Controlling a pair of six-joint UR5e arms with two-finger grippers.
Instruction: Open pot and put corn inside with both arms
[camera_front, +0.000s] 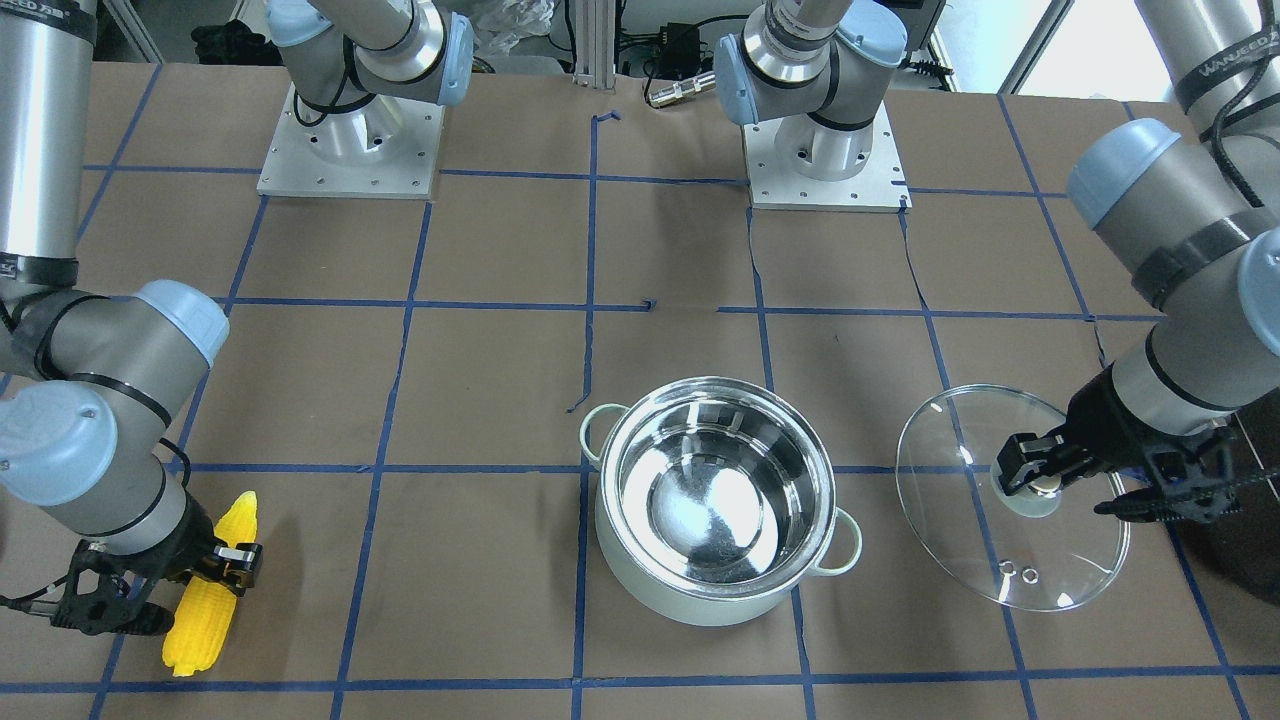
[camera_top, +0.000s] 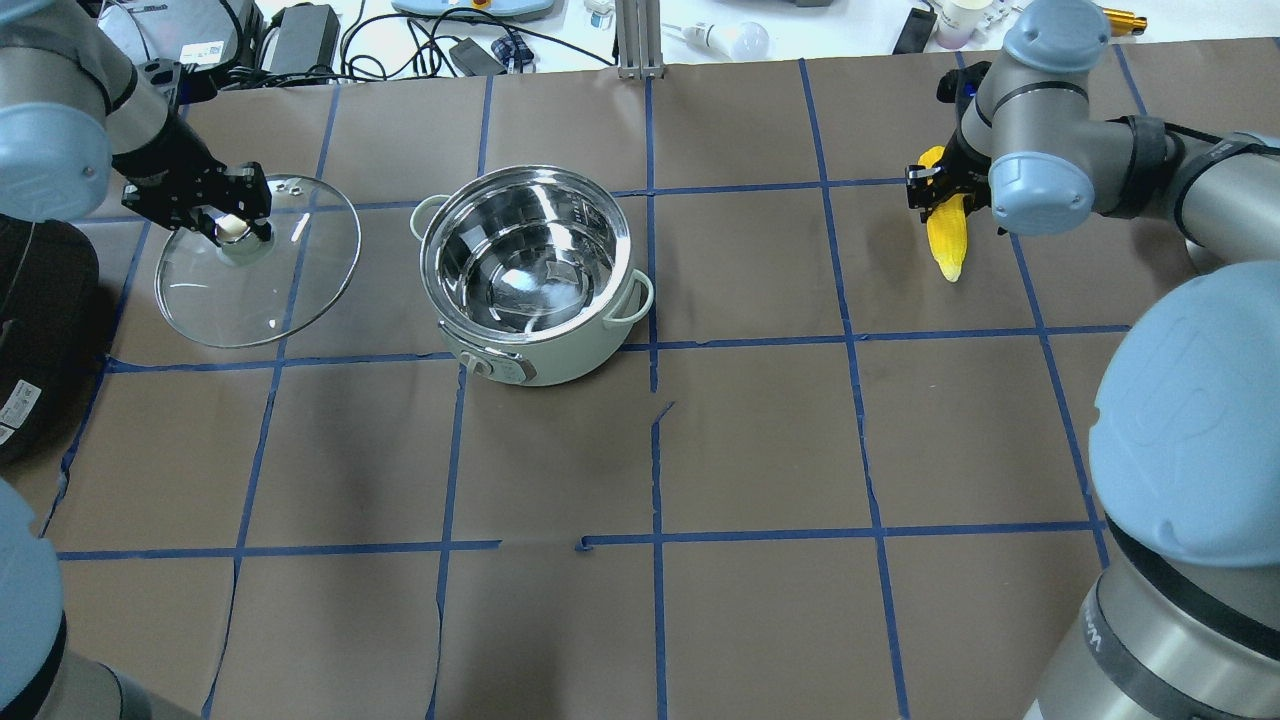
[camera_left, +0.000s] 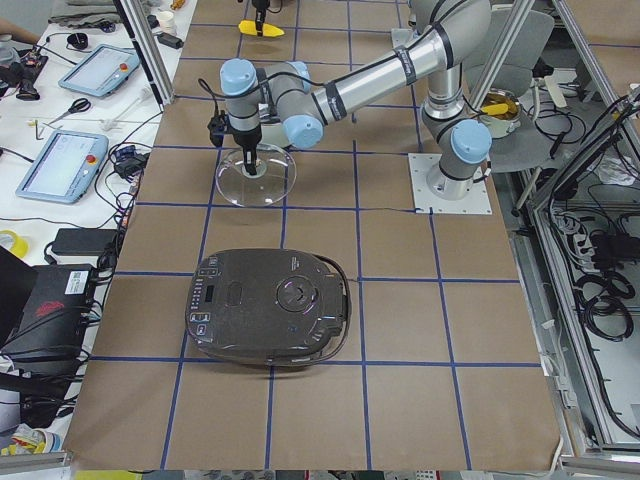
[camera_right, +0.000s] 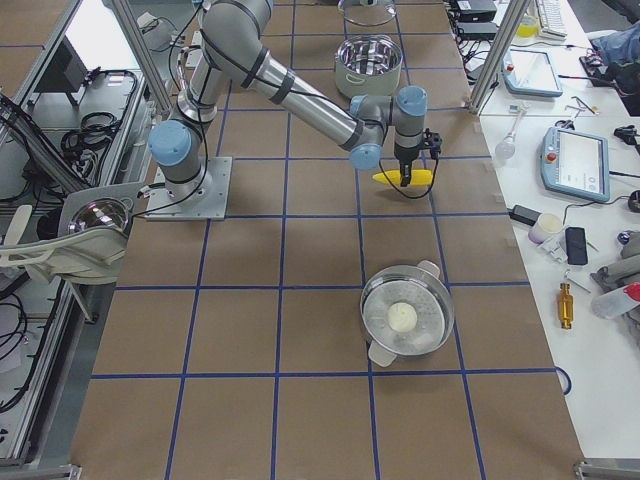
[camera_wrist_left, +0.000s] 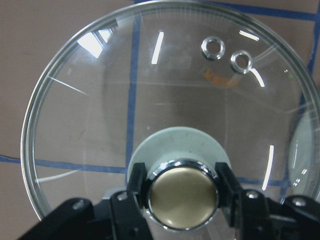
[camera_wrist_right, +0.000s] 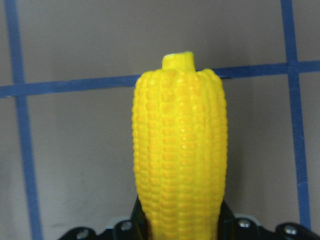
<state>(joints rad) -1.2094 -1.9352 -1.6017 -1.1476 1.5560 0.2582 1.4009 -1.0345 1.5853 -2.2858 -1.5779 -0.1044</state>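
The pale mint pot (camera_front: 690, 597) stands open at the table's middle, its steel inside empty; it also shows in the overhead view (camera_top: 560, 362). My left gripper (camera_front: 1040, 480) (camera_top: 232, 222) is shut on the brass knob (camera_wrist_left: 183, 196) of the glass lid (camera_front: 960, 450) (camera_top: 290, 275) and holds the lid beside the pot, well above the table. My right gripper (camera_front: 228, 562) (camera_top: 940, 193) is shut around the yellow corn (camera_front: 205, 605) (camera_top: 947, 240) (camera_wrist_right: 180, 150), low at the table. I cannot tell whether the corn touches the table.
A large black appliance (camera_left: 270, 305) sits on the table beyond the lid on my left side, its edge showing in the overhead view (camera_top: 40, 330). A steel steamer pan (camera_right: 372, 300) stands past the corn on my right side. Blue tape lines grid the brown table.
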